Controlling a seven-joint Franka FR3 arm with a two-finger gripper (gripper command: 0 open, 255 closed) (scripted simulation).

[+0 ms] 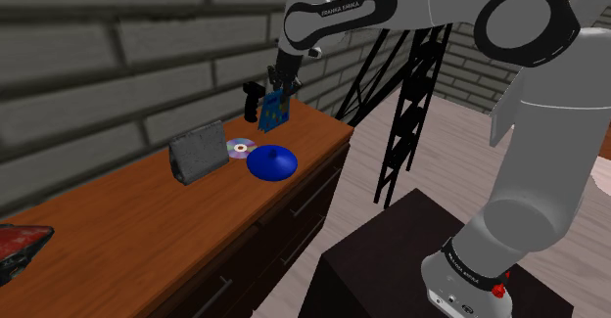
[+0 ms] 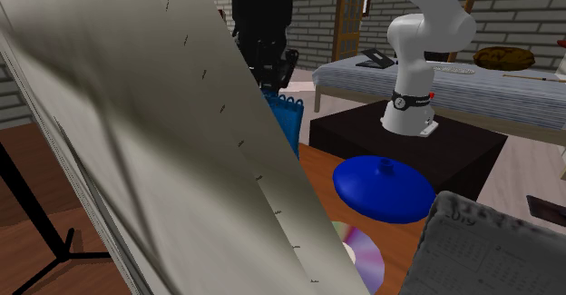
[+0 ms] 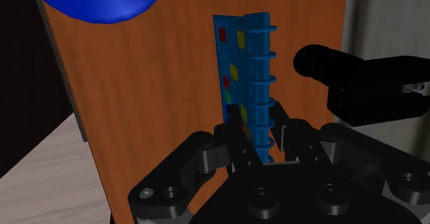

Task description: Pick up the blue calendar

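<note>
On the bench (image 1: 127, 228), my jaws pinch the calendar (image 3: 238, 71) by its thin spiral; lifting may let it swivel free.

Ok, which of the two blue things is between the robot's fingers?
The blue calendar with the spiral binding, clasped by the gripper. The round blue dome sits apart, beside the CD.

My arm (image 1: 548, 120) is white, with rounded links and dark joints. One link carries white letters, FRANKA EMIKA. Near its foot sit a dark band and a small red mark. My tool (image 3: 265, 138) is all black, with round screw holes.
</note>
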